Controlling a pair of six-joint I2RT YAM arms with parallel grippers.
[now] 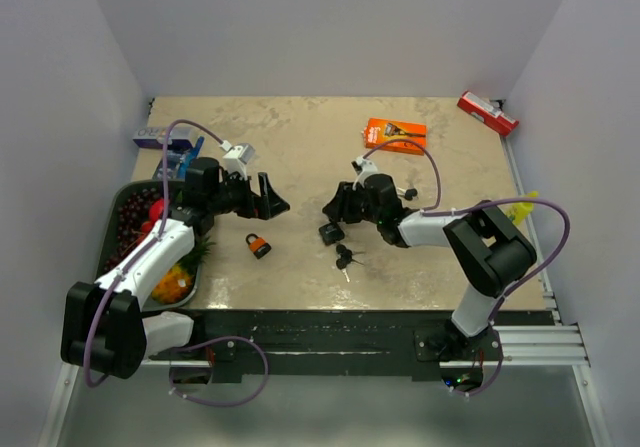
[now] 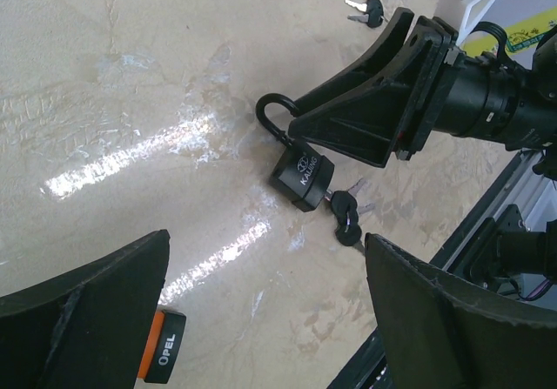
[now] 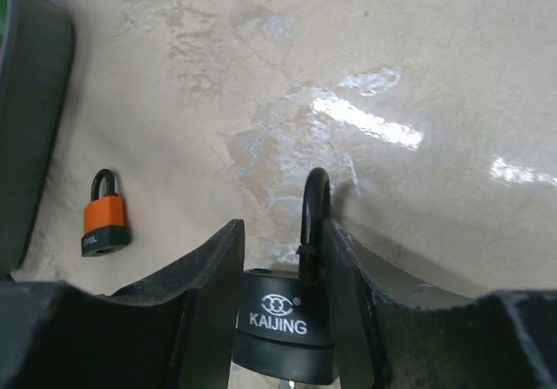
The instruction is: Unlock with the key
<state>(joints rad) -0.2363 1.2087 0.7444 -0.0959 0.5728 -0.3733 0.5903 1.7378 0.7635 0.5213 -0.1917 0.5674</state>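
A black KAIJING padlock [image 3: 285, 328] lies on the table between the fingers of my right gripper [image 3: 283, 228], which stands open. The right finger touches the shackle [image 3: 315, 206]; a narrow gap shows at the left finger. The shackle's free end sits out of the lock body. A key on a black-headed bunch [image 2: 345, 208] sticks in the lock's [image 2: 301, 178] bottom. From above, the lock [image 1: 331, 233] is just below my right gripper [image 1: 332, 217], with the keys [image 1: 345, 257] nearer me. My left gripper [image 2: 265, 241] hovers wide open and empty, seen from above at the table's left [image 1: 272, 203].
An orange padlock [image 1: 259, 245] lies near the left gripper, also in the right wrist view [image 3: 106, 219]. A spare key [image 2: 365, 8] lies behind the right arm. A dark fruit tray [image 1: 120, 257] is at left, an orange box [image 1: 394, 135] and a red box [image 1: 487, 113] at the back.
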